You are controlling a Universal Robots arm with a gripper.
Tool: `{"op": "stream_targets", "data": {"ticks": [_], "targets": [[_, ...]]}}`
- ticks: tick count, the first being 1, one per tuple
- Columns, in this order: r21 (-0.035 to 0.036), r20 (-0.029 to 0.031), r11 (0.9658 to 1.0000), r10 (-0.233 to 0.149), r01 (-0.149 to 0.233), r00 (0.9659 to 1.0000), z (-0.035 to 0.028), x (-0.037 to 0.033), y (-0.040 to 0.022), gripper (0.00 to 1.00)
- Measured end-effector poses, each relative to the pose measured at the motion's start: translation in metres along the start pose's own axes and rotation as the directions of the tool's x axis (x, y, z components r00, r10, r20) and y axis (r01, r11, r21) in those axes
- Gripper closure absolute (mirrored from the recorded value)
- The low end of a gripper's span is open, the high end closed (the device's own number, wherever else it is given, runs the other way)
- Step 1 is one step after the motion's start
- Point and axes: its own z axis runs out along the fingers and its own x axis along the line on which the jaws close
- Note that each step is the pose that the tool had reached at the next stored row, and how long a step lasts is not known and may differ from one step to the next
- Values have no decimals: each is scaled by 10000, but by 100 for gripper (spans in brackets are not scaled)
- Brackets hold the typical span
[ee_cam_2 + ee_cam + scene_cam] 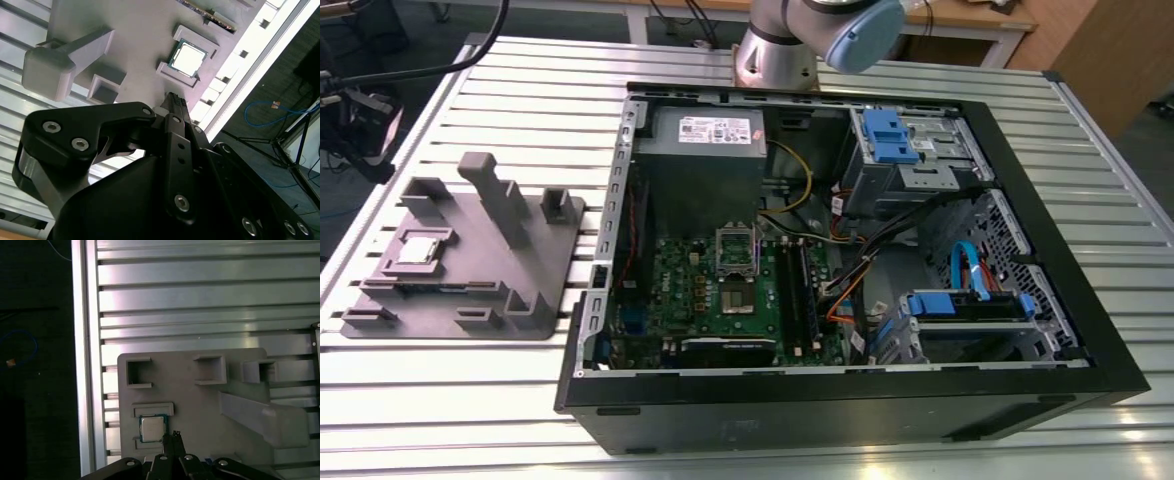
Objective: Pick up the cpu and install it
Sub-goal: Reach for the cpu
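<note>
The small square cpu [424, 247], pale silver on top, lies flat in a square recess of the grey plastic tray [560, 270]. The tray is on the slatted aluminium bench [454, 380], beside the open black computer case [854, 400]. In the first wrist view the black hand [173, 436] is poised over the tray near the chip, tips drawn together and holding nothing. I'd judge the chip light, rigid and slick-topped, with a delicate underside, so two opposite edges are the place to pinch.

cpu [152, 428] shiny metal; tray [200, 410] matt plastic.
</note>
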Motion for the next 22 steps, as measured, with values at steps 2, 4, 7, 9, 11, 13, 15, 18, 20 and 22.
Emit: {"op": "stream_targets", "data": {"ticks": [2,4,7,9,11,13,15,18,20,22], "targets": [[1,-1,10000,0,0,10000,1,0,0,89],[0,0,10000,0,0,10000,2,0,0,89],[0,0,10000,0,0,10000,2,0,0,89],[-1,2,10000,0,0,10000,5,1,-1,89],[-1,2,10000,0,0,10000,13,8,-2,89],[0,1,10000,0,0,10000,23,17,-7,89],[-2,3,10000,2,-2,10000,40,23,-14,89],[0,0,10000,0,0,10000,71,33,-24,89],[1,-1,10000,0,0,10000,92,38,-33,89],[0,-1,10000,1,-1,10000,116,43,-39,89]]}}
